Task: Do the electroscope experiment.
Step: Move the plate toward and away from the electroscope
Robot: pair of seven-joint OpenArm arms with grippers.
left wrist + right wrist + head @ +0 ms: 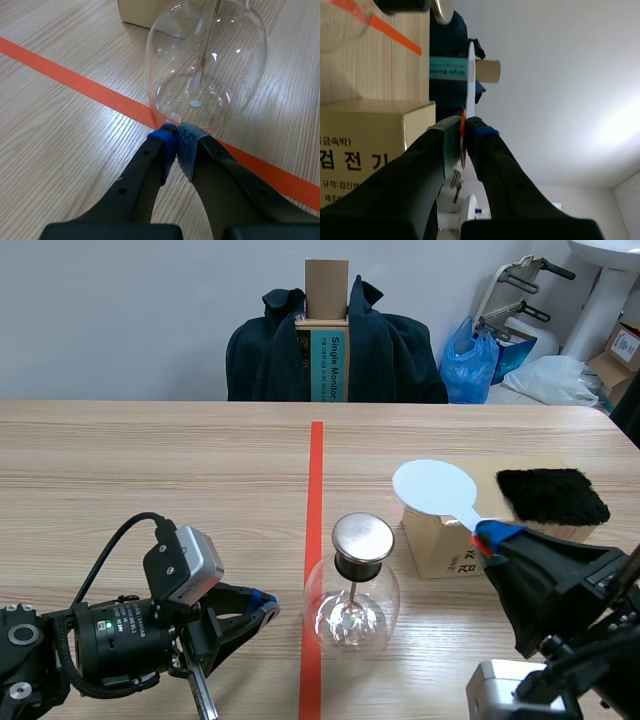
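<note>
Starting at the left of the wooden table (150, 460), we see the left gripper (262, 608) lying low over the surface, its two pads pressed together on nothing. In its wrist view the tips point at the foot of the glass bulb, very close to it; we cannot tell whether they touch. Next comes the orange-red tape line (316, 480), running away from us down the middle of the table. The electroscope flask (352, 605) stands upright on that line, nearer its right side. It is a clear round bulb with a black neck and a flat metal cap (362, 537), and a thin rod (352, 602) hangs down inside the glass. Right of the flask and higher, the white paddle (432, 486) hovers with its round disc over a cardboard box (440, 545), near the cap but apart from it. A black fur pad (552, 495) lies on the right part of that box. At the right, the right gripper (490, 537) pinches the paddle's stem between its pads; in its wrist view the disc stands edge-on ahead of the fingers. Behind the table, a dark jacket (390, 355) is draped over a chair.
</note>
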